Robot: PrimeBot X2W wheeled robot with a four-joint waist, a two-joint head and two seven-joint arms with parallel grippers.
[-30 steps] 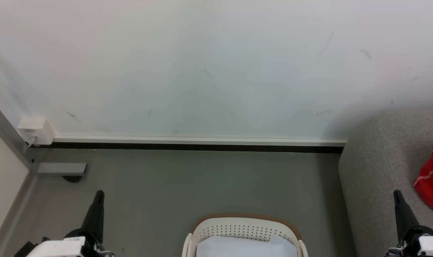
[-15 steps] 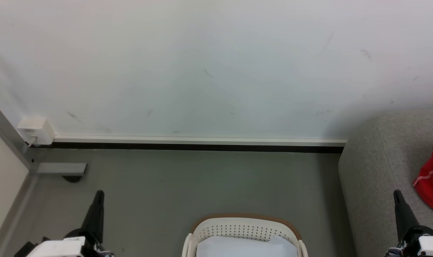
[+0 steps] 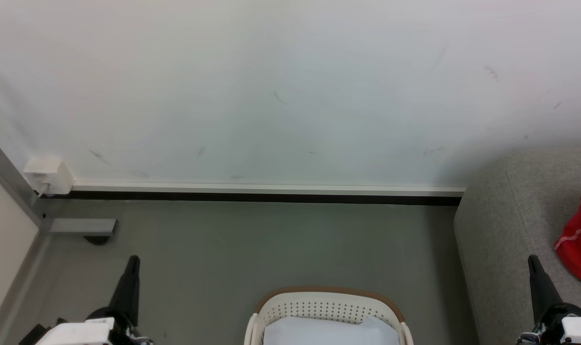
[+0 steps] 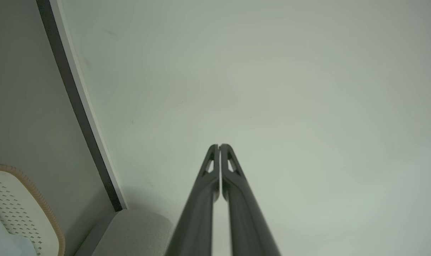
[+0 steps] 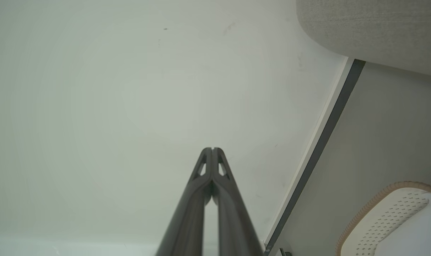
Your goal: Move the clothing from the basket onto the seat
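Clearly, head view: bright red fabric clothing (image 3: 580, 239) on light grey upholstered sofa (image 3: 501, 230); wrist views: left gripper (image 4: 219, 145), right gripper (image 5: 212, 149) fully closed, empty.

Left gripper (image 3: 133, 260): two long fingers (image 4: 203, 199), matte dark grey, tapering to slim rounded tips. Each has a narrow elongated cutout just behind the tip. Black rounded housing (image 3: 109, 316) at the base, then a white blocky wrist casing (image 3: 74, 331). Right gripper (image 3: 532, 258): same build, same dark slotted fingers (image 5: 229, 206), white square-cornered casing (image 3: 578, 330) behind.
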